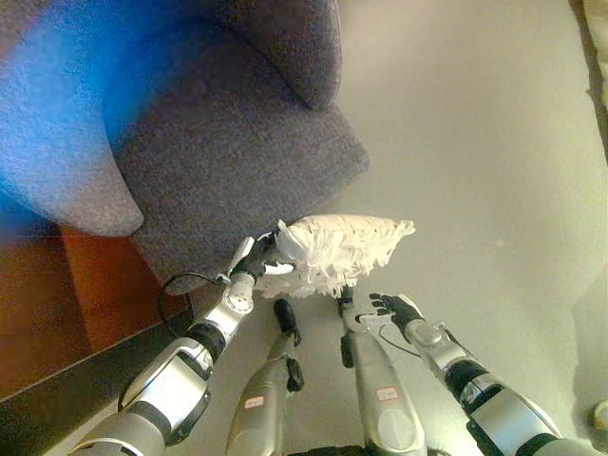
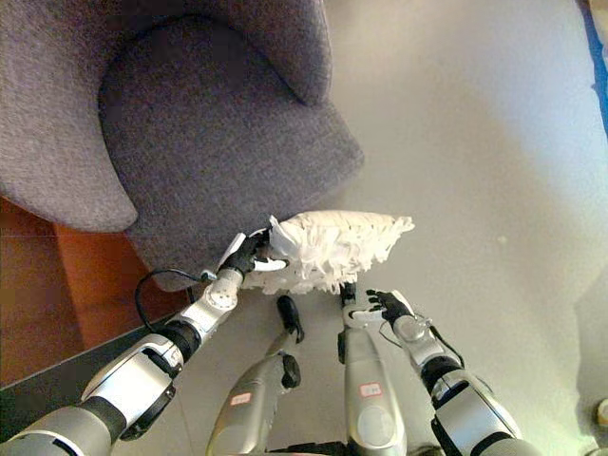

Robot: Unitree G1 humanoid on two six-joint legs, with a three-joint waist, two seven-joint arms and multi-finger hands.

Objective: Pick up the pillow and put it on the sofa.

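The left hand (image 1: 256, 258) has its dark fingers curled onto the near left end of the pillow (image 1: 342, 249), pinching the fabric at that corner. The pillow is a white, oblong cushion with a ruffled, shaggy cover whose fringe hangs in ragged strips along its lower edge and right end. It is held off the pale floor (image 1: 475, 142), just in front of the sofa (image 1: 228, 142) and touching or nearly touching its front edge. The right hand (image 1: 394, 309) sits below the pillow's right half, just apart from the fringe, with its fingers spread loosely and holding nothing. The sofa is upholstered in coarse dark grey woven cloth, with a rounded seat cushion, a bulging curved armrest on the left and a padded back at the top. Left of it lies a strip of reddish-brown wooden flooring (image 1: 57, 304).
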